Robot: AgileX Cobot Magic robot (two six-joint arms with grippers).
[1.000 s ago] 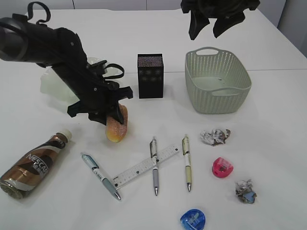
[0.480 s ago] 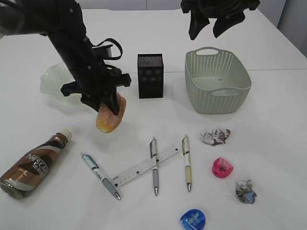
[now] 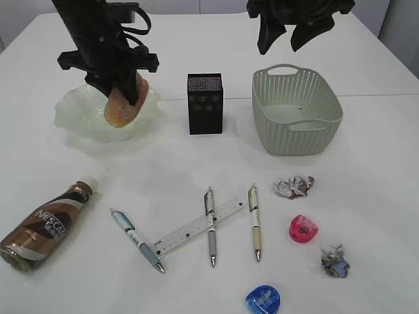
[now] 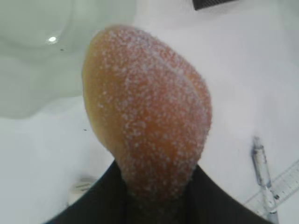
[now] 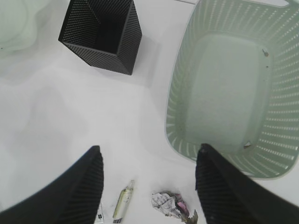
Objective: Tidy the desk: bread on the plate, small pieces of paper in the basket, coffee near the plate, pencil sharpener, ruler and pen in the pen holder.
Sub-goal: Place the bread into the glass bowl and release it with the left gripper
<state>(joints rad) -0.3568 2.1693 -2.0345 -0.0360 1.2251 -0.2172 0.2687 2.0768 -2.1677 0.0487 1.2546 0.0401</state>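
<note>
Toward the far left corner of the table, the bread [image 3: 122, 104] is pinched by the left gripper [image 3: 123, 91] and hangs over the pale green plate [image 3: 75, 118], its long axis close to upright, the rounded end pointing down at the plate; whether it touches the plate cannot be told. At the far right, the right gripper [image 3: 288, 33] is held with jaws spread, nothing between them, above the far rim of the basket [image 3: 298, 134]. Between plate and basket the black pen holder [image 3: 205, 103] stands upright. Near the front left corner the coffee bottle [image 3: 46, 222] lies on its side, cap toward the plate, with "NESCAFE" readable on its label.
</note>
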